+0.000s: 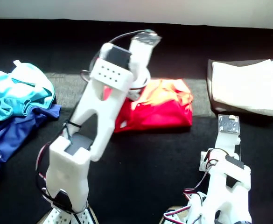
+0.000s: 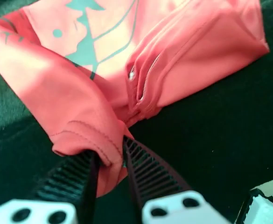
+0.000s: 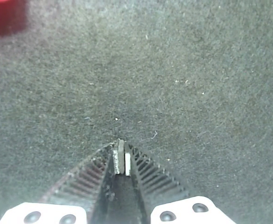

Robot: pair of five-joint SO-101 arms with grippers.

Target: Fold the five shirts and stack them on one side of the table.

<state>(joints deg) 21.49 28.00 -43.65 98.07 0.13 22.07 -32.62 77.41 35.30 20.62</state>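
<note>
Shirt (image 1: 169,112) red | long axis across table (image 1: 150,177) | left tool (image 2: 110,149) gripping it

Showing smooth, faintly sheeny cloth in the red shirt (image 2: 71,88), matt fuzzy fabric covering the worktop (image 3: 183,70), ribbed, possibly rubber pads (image 2: 148,170) on the left pincer (image 2: 111,149).
</note>
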